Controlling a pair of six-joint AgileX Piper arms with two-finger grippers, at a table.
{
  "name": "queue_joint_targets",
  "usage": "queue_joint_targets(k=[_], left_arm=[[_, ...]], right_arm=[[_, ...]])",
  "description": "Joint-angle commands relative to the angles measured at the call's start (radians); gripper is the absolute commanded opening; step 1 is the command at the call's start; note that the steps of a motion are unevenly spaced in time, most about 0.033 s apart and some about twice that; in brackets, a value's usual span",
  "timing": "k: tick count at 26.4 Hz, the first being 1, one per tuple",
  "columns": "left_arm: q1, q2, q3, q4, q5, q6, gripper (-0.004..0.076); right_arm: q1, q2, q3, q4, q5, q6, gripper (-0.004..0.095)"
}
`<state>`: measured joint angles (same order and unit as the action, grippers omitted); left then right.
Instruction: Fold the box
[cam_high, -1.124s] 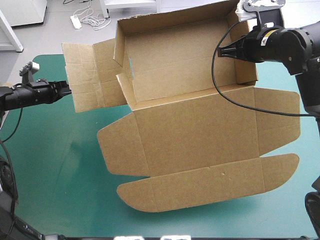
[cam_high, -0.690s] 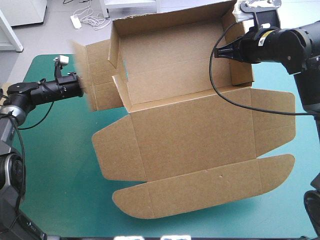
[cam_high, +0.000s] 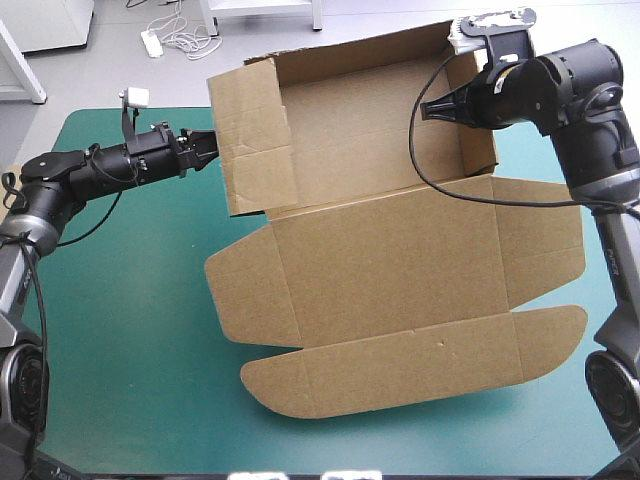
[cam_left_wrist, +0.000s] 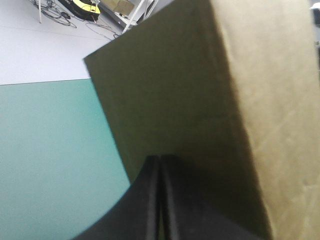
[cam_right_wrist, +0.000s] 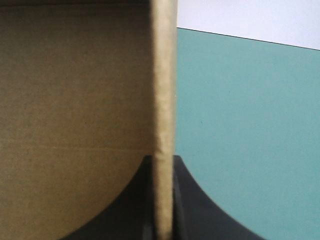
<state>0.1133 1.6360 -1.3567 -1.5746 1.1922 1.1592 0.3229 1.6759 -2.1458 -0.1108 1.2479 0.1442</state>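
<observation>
The brown box lies mid-table, its far half raised into a tray with the back and side walls up. Its lid lies flat toward the front edge. My left gripper is shut, its tip against the outer face of the upright left wall. In the left wrist view the closed fingers point at that wall. My right gripper reaches into the tray from the right and is shut on the right wall. In the right wrist view that wall's edge runs between its fingers.
Bare teal-green cover stretches left of the box and along the front edge. The lid's rounded flap reaches close to the front right corner of the table. The tray's back wall overhangs the far edge.
My left gripper moved right toward the box. The left side panel, earlier leaning outward, now stands upright. My right gripper kept hold of the right wall, and the box shifted slightly.
</observation>
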Motion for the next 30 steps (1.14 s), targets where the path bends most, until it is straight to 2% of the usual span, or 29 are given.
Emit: queue_joint_targets(k=[1,7,13,16,20,22,24,28,30], left_arm=[[-0.017,-0.067,-0.028,-0.108,0.106,-0.007,-0.0008],[-0.05,-0.091,-0.028,-0.189,0.106,-0.027,-0.0008],[-0.085,-0.093,-0.028,-0.171,0.106,-0.109,-0.0001],[-0.092,-0.093,-0.028,-0.152,0.106,-0.12,0.0055],[-0.093,-0.093,-0.028,-0.149,0.106,-0.136,0.0177],[-0.115,-0.1,-0.028,-0.174,0.106,-0.158,0.0197],[-0.145,-0.119,-0.028,-0.192,0.106,-0.158,0.0173],[-0.17,-0.164,-0.067,-0.161,0.106,-0.149,-0.0006],[-0.161,-0.187,-0.109,-0.128,0.106,-0.174,-0.0009]], right_arm=[[0.001,-0.029,-0.027,-0.009,-0.003,0.015,-0.0019],[0.001,0.003,-0.027,-0.011,-0.008,0.015,-0.0019],[0.001,0.009,-0.027,-0.009,-0.013,0.015,-0.0019],[0.001,0.012,-0.027,-0.009,-0.009,0.017,-0.0019],[0.001,0.012,-0.027,-0.009,-0.005,0.017,-0.0019],[0.001,0.014,-0.027,-0.009,-0.005,0.019,-0.0019],[0.001,0.014,-0.027,-0.017,-0.008,0.023,-0.0019],[0.001,0.015,-0.027,-0.021,-0.013,0.026,-0.0018],[0.001,0.015,-0.027,-0.038,-0.006,0.026,-0.0019]])
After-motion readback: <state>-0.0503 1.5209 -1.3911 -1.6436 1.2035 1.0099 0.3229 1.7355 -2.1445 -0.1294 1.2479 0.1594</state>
